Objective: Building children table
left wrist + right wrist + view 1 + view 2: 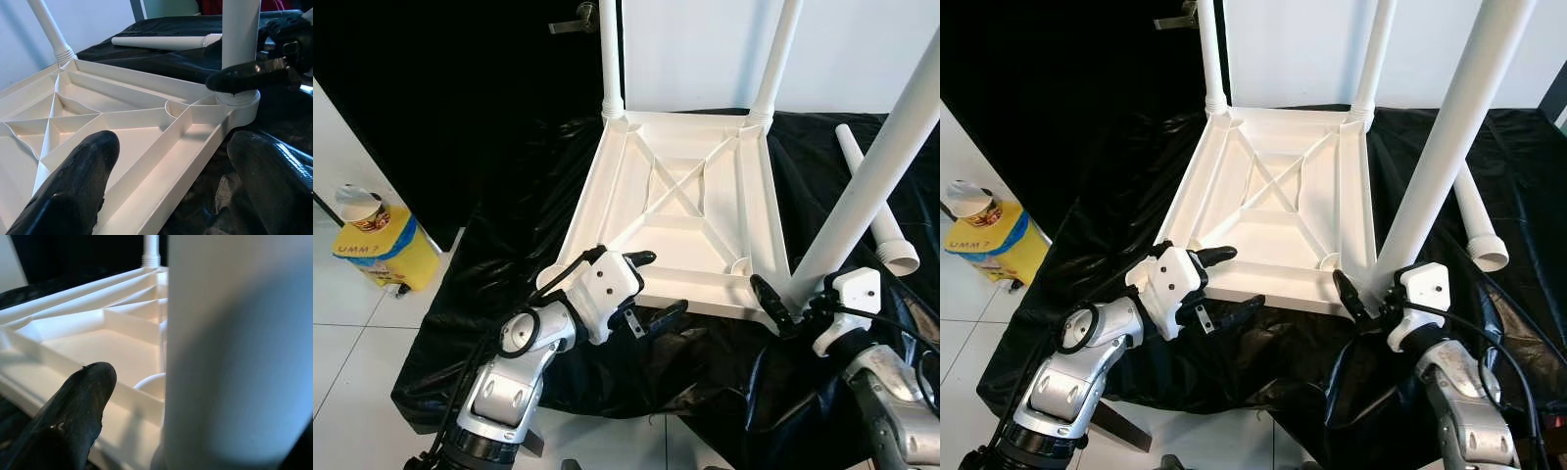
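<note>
Left gripper (648, 286) straddles the upturned tabletop's (677, 223) near edge, jaws wide and empty; right gripper (781, 307), bent inward, is open around the near-corner leg (871, 178).

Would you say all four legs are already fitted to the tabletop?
No, one leg lies loose on the black sheet beside the tabletop.

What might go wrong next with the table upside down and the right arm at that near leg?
The near-right leg leans; with the right pincer open around its low end, it may seat crooked or pop out of its socket. The left pincer straddles the tabletop rim with fingers open, so the top could slide on the slick black sheet.
</note>
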You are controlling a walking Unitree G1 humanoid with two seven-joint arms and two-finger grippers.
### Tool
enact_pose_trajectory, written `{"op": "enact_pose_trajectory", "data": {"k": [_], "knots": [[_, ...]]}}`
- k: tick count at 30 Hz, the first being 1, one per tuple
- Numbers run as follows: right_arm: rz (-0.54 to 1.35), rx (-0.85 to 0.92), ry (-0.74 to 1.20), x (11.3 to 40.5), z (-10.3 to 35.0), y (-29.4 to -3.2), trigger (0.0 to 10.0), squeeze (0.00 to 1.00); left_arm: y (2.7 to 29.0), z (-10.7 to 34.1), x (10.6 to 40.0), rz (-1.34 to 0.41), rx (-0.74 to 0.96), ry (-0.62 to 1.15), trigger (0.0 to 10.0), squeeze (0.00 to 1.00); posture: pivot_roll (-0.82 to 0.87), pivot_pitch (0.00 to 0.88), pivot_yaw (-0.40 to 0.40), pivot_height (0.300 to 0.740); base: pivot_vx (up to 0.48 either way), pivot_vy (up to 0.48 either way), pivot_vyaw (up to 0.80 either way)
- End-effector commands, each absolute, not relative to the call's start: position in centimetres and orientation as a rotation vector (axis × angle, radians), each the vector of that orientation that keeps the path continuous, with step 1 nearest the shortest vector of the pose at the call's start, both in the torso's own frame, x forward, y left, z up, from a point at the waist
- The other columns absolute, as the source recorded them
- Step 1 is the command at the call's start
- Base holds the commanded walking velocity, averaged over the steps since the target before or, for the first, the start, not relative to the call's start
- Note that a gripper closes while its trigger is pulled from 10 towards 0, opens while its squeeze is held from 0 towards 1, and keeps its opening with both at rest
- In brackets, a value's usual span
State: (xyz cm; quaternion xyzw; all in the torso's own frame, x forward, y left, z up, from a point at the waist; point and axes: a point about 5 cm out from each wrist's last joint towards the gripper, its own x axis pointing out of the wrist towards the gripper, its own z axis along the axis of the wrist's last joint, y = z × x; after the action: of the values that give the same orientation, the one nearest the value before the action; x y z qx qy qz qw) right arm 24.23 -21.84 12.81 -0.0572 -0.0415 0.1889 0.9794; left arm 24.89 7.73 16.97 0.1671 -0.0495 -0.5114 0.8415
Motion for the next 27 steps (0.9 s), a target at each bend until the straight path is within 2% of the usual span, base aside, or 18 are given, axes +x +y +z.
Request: {"op": "enact_pose_trajectory", "data": {"k": [1, 3, 4, 5, 7, 8, 9, 17, 18, 19, 20, 27], "knots": [[0.4, -0.111, -0.077, 24.3, 12.6, -22.0, 10.0, 0.0, 7.9, 17.0, 25.2, -1.023, 0.356, -0.114, 10.0, 0.0, -0.06, 0.053, 0.035, 0.74, 0.0, 0.0, 0.0], [0.421, -0.131, -0.063, 24.5, 12.5, -22.3, 10.0, 0.0, 7.9, 17.0, 25.2, -1.022, 0.356, -0.114, 10.0, 0.0, -0.06, 0.055, 0.034, 0.74, 0.0, 0.0, 0.0], [0.437, -0.143, -0.046, 24.6, 12.2, -22.6, 4.8, 0.0, 7.9, 17.0, 25.2, -1.02, 0.357, -0.114, 10.0, 0.0, -0.06, 0.057, 0.034, 0.74, 0.0, 0.0, 0.0], [0.446, -0.148, -0.029, 24.6, 11.8, -22.8, 1.3, 0.0, 8.0, 17.0, 25.2, -1.017, 0.358, -0.113, 10.0, 0.0, -0.05, 0.06, 0.034, 0.74, 0.0, 0.0, 0.0], [0.446, -0.148, -0.029, 24.6, 11.8, -22.8, 1.3, 0.0, 8.0, 17.0, 25.2, -1.017, 0.358, -0.113, 10.0, 0.0, -0.05, 0.06, 0.034, 0.74, 0.0, 0.0, 0.0], [0.458, -0.147, -0.018, 24.6, 11.5, -23.0, 0.4, 0.0, 8.0, 17.1, 25.2, -1.016, 0.359, -0.113, 10.0, 0.0, -0.05, 0.06, 0.034, 0.74, 0.0, 0.0, 0.0], [0.469, -0.145, 0.002, 24.4, 10.8, -23.3, 0.0, 0.0, 8.1, 17.1, 25.2, -1.014, 0.36, -0.112, 10.0, 0.0, -0.05, 0.065, 0.034, 0.74, 0.0, 0.0, 0.0], [0.444, -0.131, 0.034, 24.0, 9.9, -23.8, 0.0, 0.0, 8.2, 17.1, 25.2, -1.014, 0.36, -0.11, 10.0, 0.0, -0.06, 0.07, 0.038, 0.74, 0.0, 0.0, 0.0], [0.433, -0.123, 0.04, 23.9, 9.7, -23.9, 3.7, 0.0, 8.2, 17.1, 25.2, -1.014, 0.36, -0.11, 10.0, 0.0, -0.06, 0.07, 0.038, 0.74, 0.0, 0.0, 0.0], [0.433, -0.123, 0.04, 23.9, 9.7, -23.9, 3.7, 0.0, 8.2, 17.1, 25.2, -1.014, 0.36, -0.11, 10.0, 0.0, -0.06, 0.07, 0.038, 0.74, 0.0, 0.0, 0.0], [0.411, -0.115, 0.044, 23.9, 9.6, -23.9, 10.0, 0.0, 8.2, 17.1, 25.2, -1.015, 0.36, -0.109, 10.0, 0.0, -0.06, 0.07, 0.038, 0.74, 0.0, 0.0, 0.0], [0.302, -0.064, 0.038, 23.8, 9.1, -23.3, 10.0, 0.0, 8.0, 17.0, 25.2, -1.019, 0.357, -0.107, 10.0, 0.0, -0.06, 0.07, 0.036, 0.74, 0.0, 0.0, 0.0]]}}
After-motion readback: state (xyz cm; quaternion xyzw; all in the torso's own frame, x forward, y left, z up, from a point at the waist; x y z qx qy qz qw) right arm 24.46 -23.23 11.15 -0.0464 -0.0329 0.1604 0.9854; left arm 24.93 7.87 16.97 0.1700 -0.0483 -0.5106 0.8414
